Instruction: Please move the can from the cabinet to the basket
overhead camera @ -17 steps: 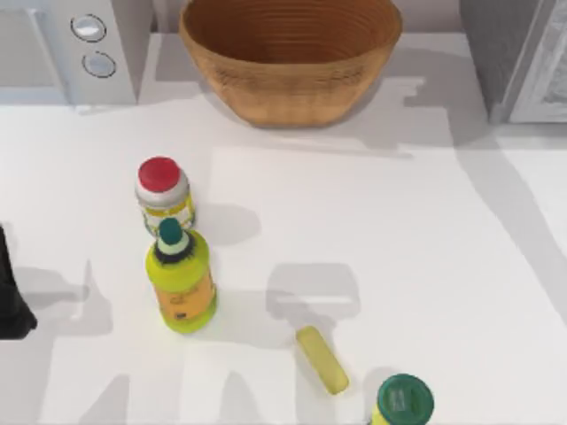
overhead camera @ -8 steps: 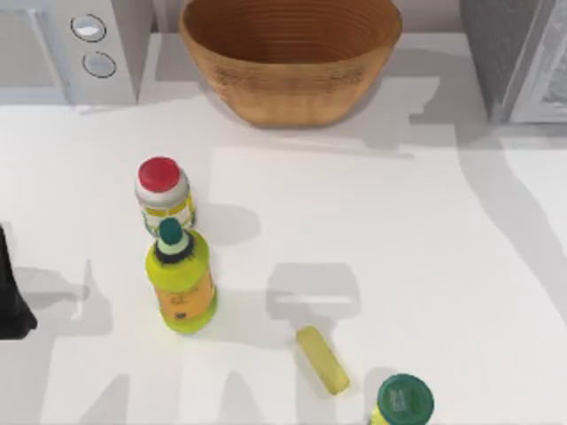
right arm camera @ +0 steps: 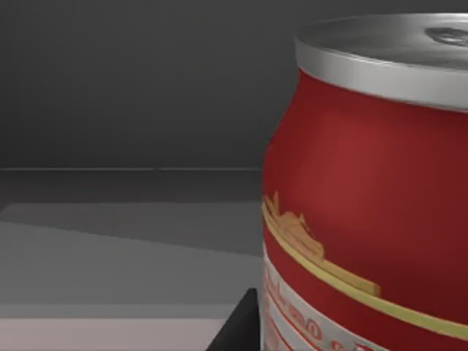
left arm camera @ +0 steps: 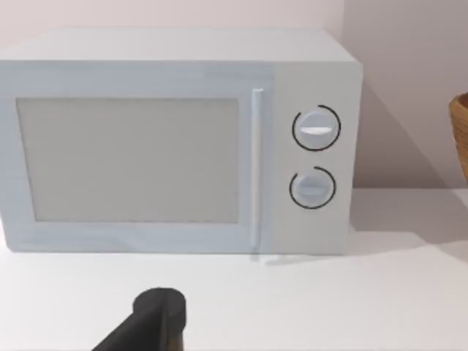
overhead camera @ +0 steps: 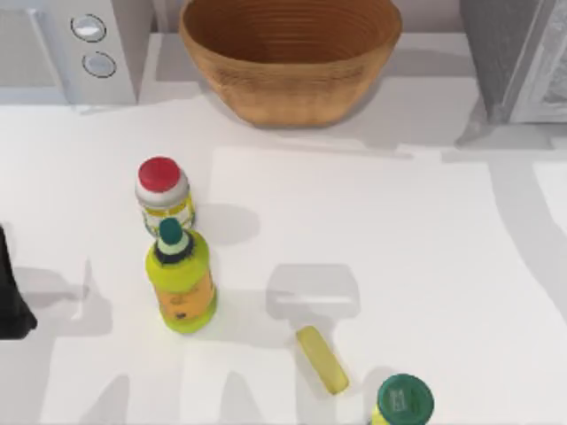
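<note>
One can [right arm camera: 365,190] stood upright in the right wrist view, very close to the camera, red-sided with a gold band and a silver top, on a grey floor inside a dark grey enclosure that appeared to be the cabinet's interior. A dark corner at the lower edge just beside the can was likely part of the right claw [right arm camera: 235,330]; whether it was released or clenched could not be told.

In the top view, one cabinet [overhead camera: 518,57] stood at the far right corner of the bench [overhead camera: 399,248], grey with a pale door. One wicker basket [overhead camera: 291,62] sat at the far middle of the bench, well apart from the cabinet. One white microwave [overhead camera: 66,49] with two round knobs stood at the far left.

Nearer the front were one red-capped jar [overhead camera: 162,193] and, just in front of it, one yellow-green bottle [overhead camera: 180,282] with a dark green cap. One small yellow block [overhead camera: 322,359] lay near the front edge, beside one green-lidded container [overhead camera: 405,400].

The left arm sat parked at the bench's left edge; a dark piece, probably of its claw [left arm camera: 150,322], showed in the left wrist view before the microwave, and its state could not be told.
</note>
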